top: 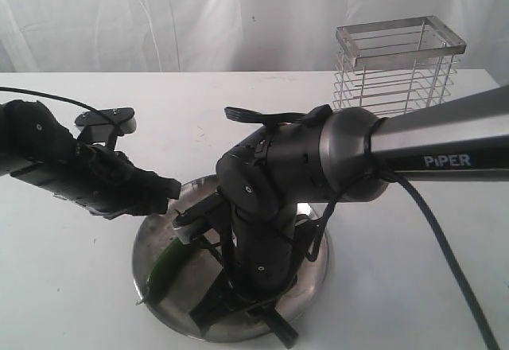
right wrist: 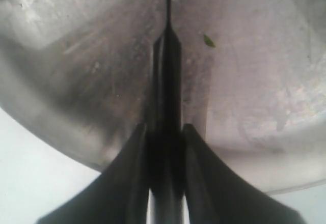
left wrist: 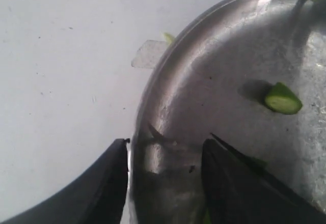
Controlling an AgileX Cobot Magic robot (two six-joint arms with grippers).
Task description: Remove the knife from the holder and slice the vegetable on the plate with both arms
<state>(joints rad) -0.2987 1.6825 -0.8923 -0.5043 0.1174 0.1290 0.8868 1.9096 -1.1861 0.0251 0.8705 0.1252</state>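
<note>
White table (top: 64, 302), steel plate (top: 149, 244); right hand (right wrist: 164, 130) clamps knife (right wrist: 167, 71), left hand (left wrist: 165, 147) spread wide, empty

One left end effector (left wrist: 165, 183), one right end effector (right wrist: 165, 132), one plate (top: 147, 243), one knife (right wrist: 167, 71), one holder (top: 395, 68), one vegetable (top: 165, 269) and one cut slice (left wrist: 282, 99) near the left end effector are counted.

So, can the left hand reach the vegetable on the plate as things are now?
Probably yes. The left hand is open at the rim of the plate, and the vegetable lies on that side. The right arm stands over the middle, not between them.
</note>
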